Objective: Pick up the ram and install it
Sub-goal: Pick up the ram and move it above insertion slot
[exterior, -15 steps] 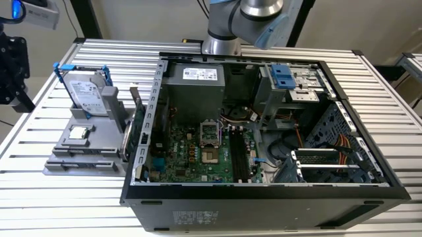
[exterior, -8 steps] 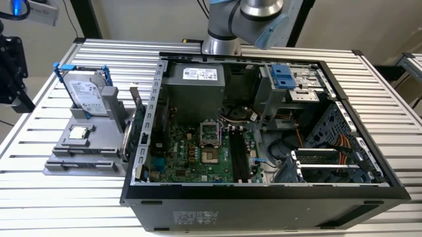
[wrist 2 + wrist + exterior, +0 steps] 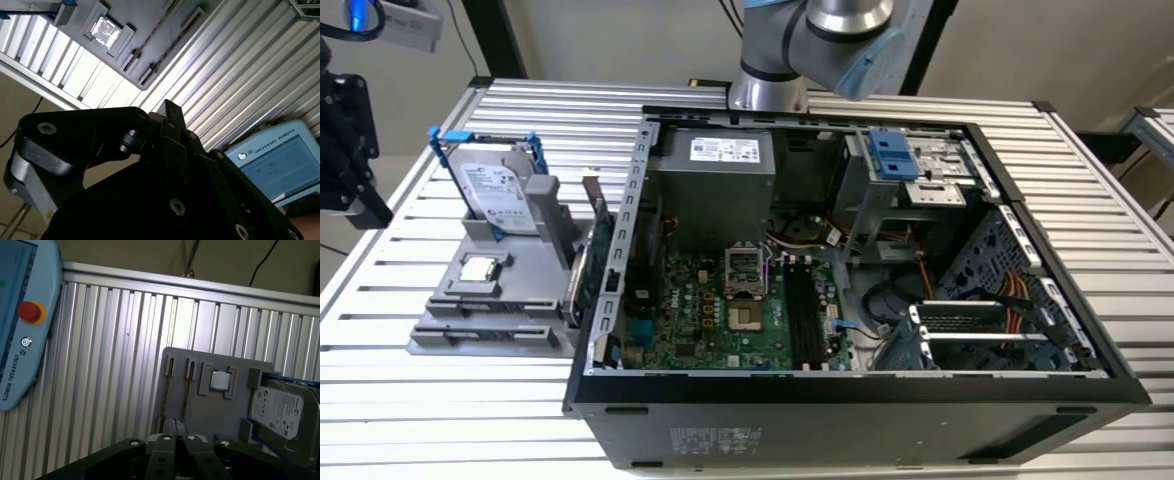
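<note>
The ram (image 3: 582,270) is a thin dark stick standing on its long edge in a narrow slot at the front of the grey holder (image 3: 454,310). Inside the case, the black ram slots (image 3: 798,315) lie on the green motherboard (image 3: 694,310), to the right of the processor socket. My arm (image 3: 807,40) reaches in from the back. My gripper (image 3: 176,437) hangs well above the holder and the table with its black fingers together and nothing between them. It also appears in the second wrist view (image 3: 169,107).
The holder also carries a silver hard drive (image 3: 496,185) in a blue frame and a small square processor chip (image 3: 480,268). The open case (image 3: 854,390) takes up the table's middle and right. A teach pendant (image 3: 20,315) lies on the ribbed aluminium table (image 3: 115,365).
</note>
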